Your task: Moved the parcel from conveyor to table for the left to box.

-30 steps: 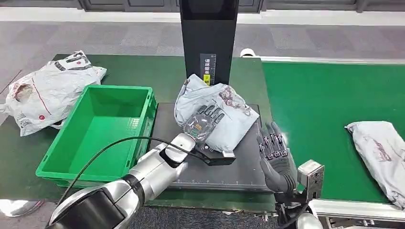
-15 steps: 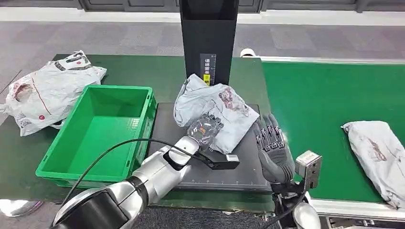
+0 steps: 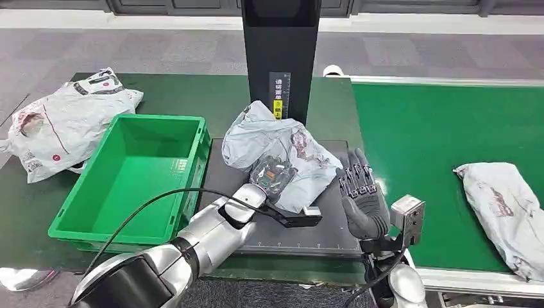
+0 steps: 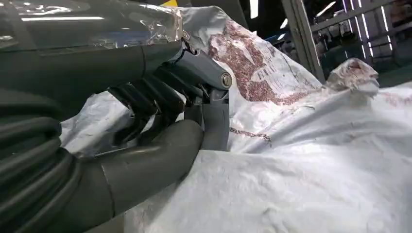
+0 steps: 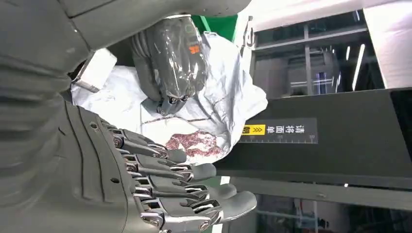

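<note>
Left hand (image 3: 274, 176), wrapped in a clear film cover, lies on the crumpled grey plastic mailer parcel (image 3: 301, 160); in the left wrist view its dark fingers (image 4: 145, 104) and thick grey thumb are curled into the film, gripping a fold. Right hand (image 3: 360, 196) stands just beside the parcel's right edge, palm toward it, with fingers straight and apart and nothing held; the right wrist view confirms the spread fingers (image 5: 184, 184). The parcel rests on the flat black platform (image 3: 327, 224) in front of the tall black upright scanner post (image 3: 280, 58), which carries a small yellow label. Left of the platform, just beside it, stands the open green plastic crate (image 3: 131, 170), with nothing seen inside. Farther left a second white and grey mailer bag (image 3: 61, 122) lies on the green table surface (image 3: 192, 96). To the right, on the green conveyor belt (image 3: 423, 135), a third grey mailer bag (image 3: 503, 208) waits, well apart from the platform.

Judged risk: the grip appears to take loose film rather than the contents, so the fold could slip out on lifting, or the slack bag could sag and catch the crate's near rim (image 3: 204, 154) during transfer. The black cable (image 3: 147, 199) looping over the crate might also snag.
</note>
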{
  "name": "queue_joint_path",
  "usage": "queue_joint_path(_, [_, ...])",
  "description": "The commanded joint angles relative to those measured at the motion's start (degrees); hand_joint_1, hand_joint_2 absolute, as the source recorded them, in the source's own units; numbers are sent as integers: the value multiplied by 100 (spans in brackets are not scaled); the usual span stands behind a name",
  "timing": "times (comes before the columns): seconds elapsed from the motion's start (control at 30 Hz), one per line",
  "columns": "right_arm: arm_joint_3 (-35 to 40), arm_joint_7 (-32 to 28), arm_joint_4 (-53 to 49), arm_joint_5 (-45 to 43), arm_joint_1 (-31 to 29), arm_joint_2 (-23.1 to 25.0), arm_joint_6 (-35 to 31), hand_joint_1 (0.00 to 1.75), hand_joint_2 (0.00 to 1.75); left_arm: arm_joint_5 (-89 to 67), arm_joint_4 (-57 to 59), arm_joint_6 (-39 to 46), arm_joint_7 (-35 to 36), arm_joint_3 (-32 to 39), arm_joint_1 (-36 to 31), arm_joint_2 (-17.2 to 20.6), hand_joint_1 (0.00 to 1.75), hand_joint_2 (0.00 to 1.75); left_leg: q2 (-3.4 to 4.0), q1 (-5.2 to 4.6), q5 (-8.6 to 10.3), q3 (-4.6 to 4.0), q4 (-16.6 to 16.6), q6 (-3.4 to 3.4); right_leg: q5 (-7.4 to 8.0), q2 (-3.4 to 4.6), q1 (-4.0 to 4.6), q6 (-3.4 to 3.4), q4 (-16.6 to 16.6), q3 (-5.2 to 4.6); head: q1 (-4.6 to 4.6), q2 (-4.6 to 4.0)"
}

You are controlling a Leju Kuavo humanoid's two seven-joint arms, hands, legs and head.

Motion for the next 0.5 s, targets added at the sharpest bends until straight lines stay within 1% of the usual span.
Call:
queue_joint_path(0.03, [260,-8,533,-11,-329,-88,-42,0,175,38,279,55,-16,258,-95,42,169,175,16,3,-2,6,-2,-1,4,16,4,-3,-6,3,0,0])
queue_joint_path(0.17, [237,-10,503,-13,-327,-74,-45,0,175,116,248,171,-19,339,-52,47,166,175,21,3,-2,10,-7,-2,6,21,3,-4,-9,5,0,0])
queue_joint_path(0.23, [214,-12,491,-17,-341,-56,-42,0,175,106,253,219,1,339,-30,44,175,175,25,2,-2,12,-9,-1,7,25,3,-6,-11,5,0,0])
queue_joint_path(0.43, [52,37,302,44,-259,54,-21,0,175,38,263,313,209,358,-17,68,175,175,24,2,0,13,-12,-3,7,25,3,-6,-12,6,0,0])
queue_joint_path(0.5, [25,50,281,66,-240,66,-5,0,175,38,258,306,180,381,-30,90,175,175,26,7,3,17,-20,-4,13,26,8,-10,-26,12,0,0])
